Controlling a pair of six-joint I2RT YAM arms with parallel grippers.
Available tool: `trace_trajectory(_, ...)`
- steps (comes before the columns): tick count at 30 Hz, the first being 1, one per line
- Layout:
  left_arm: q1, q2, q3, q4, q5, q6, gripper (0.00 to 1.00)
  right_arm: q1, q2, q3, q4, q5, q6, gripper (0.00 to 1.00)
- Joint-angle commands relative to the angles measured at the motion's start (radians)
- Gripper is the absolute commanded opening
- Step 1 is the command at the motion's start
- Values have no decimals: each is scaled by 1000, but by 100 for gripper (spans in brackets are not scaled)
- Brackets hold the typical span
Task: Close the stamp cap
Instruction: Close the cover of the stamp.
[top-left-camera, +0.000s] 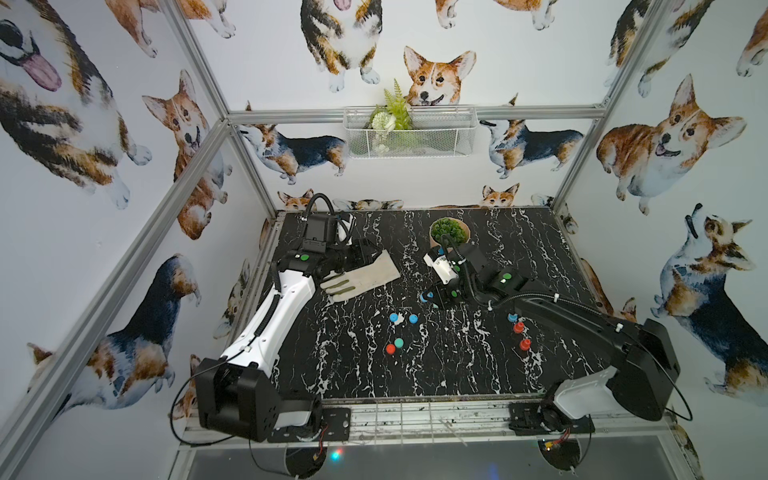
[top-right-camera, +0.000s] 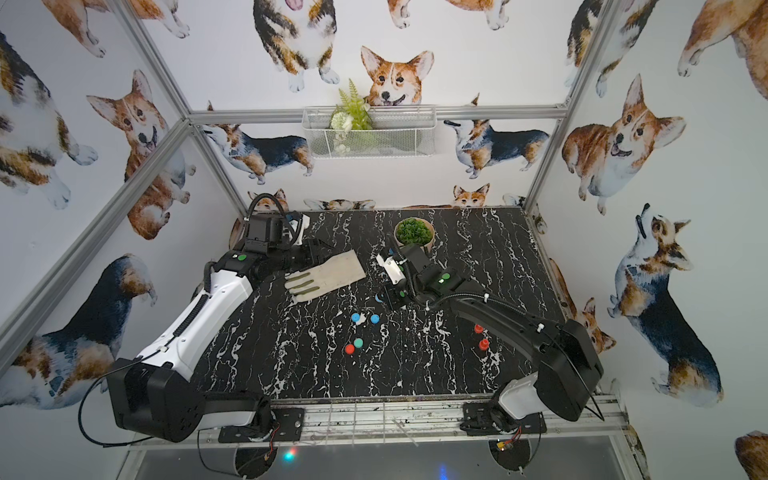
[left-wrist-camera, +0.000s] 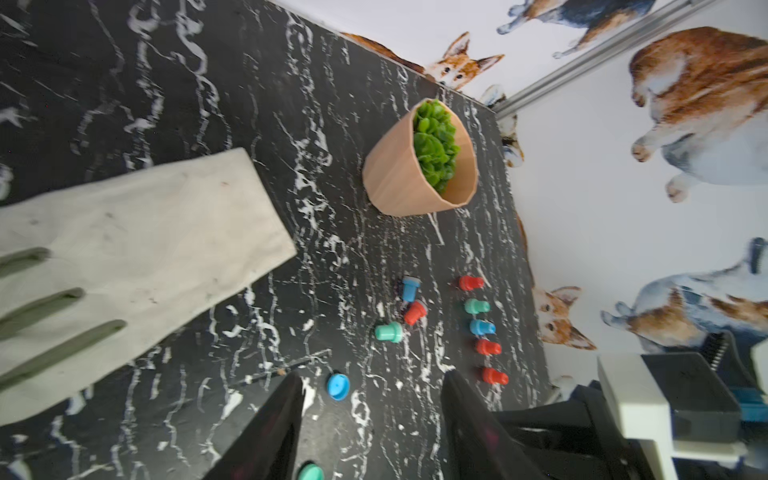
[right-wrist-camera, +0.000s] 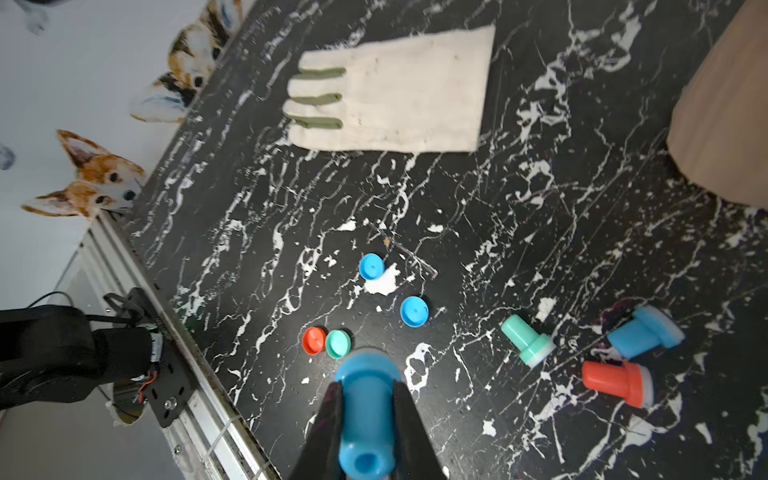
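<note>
Right wrist view: the right gripper (right-wrist-camera: 368, 388) is clamped on the blue stamp (right-wrist-camera: 365, 436), near the red cap (right-wrist-camera: 313, 340) and teal cap (right-wrist-camera: 338, 344); the glove (right-wrist-camera: 399, 95) lies beyond. Fingers of the left gripper (left-wrist-camera: 372, 376) stand apart.

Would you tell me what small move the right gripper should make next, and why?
Probably shift the right gripper until its blue stamp hangs over the nearer blue cap. The stamp is gripped by its handle with the wide end toward the table, and that cap lies loose just ahead.
</note>
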Motion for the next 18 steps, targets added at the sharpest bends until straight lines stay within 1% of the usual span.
trace_trajectory(1,29,16,1,-7,-117,150,57,1,60,22,-55,28,88,0)
trace_trajectory(5,71,38,-10,15,-166,236,57,1,154,50,-52,21,130,0)
trace_trajectory(8,75,36,-49,63,-243,285,57,1,221,82,-60,14,147,0)
trace_trajectory(11,75,23,-107,121,-293,287,57,1,263,95,-43,-2,164,0)
trace_trajectory(13,75,8,-150,156,-311,263,57,1,291,106,-28,-19,178,0)
trace_trajectory(15,75,-5,-174,175,-303,248,57,3,318,122,-30,-32,186,0)
trace_trajectory(18,74,-17,-174,172,-311,258,57,6,352,145,-41,-40,199,0)
